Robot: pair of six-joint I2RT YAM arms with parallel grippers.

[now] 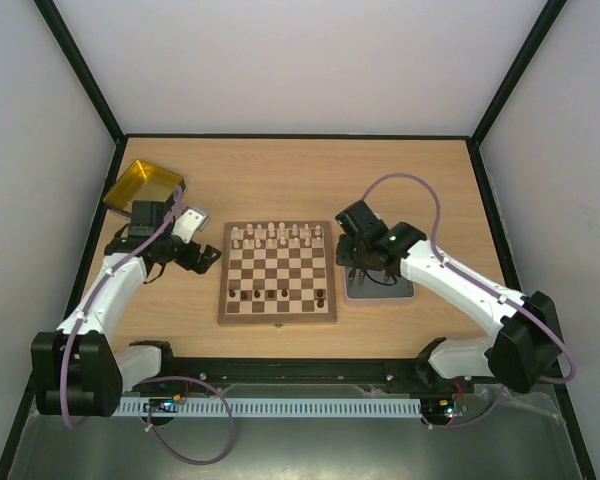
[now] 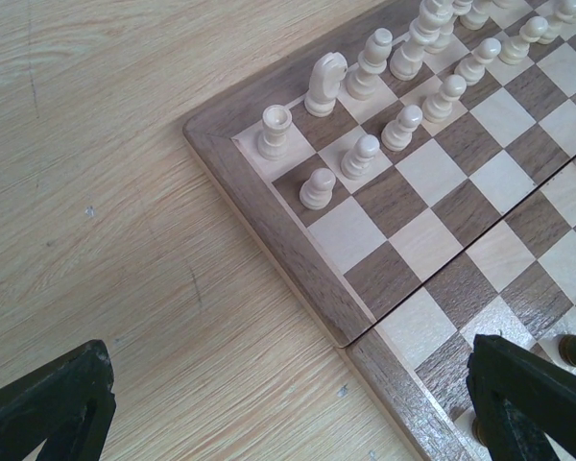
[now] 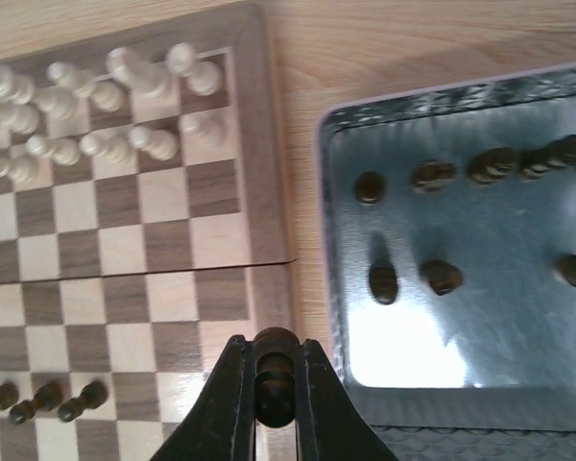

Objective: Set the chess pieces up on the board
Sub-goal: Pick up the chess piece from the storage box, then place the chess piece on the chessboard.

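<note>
The wooden chessboard (image 1: 277, 272) lies mid-table; it also shows in the left wrist view (image 2: 432, 182) and the right wrist view (image 3: 125, 221). Cream pieces (image 1: 275, 236) fill its far rows; they appear close up (image 2: 365, 154) in the left wrist view. A few dark pieces (image 1: 270, 294) stand on its near rows. My right gripper (image 3: 276, 384) is shut on a dark piece (image 3: 276, 370), above the board's right border next to the grey tray (image 3: 461, 365). More dark pieces (image 3: 432, 279) lie in that tray. My left gripper (image 2: 288, 413) is open and empty, over the table at the board's left edge.
A yellow translucent tray (image 1: 142, 184) sits at the far left, behind the left arm. The grey tray (image 1: 380, 285) lies just right of the board under the right arm. Black frame posts and white walls enclose the table.
</note>
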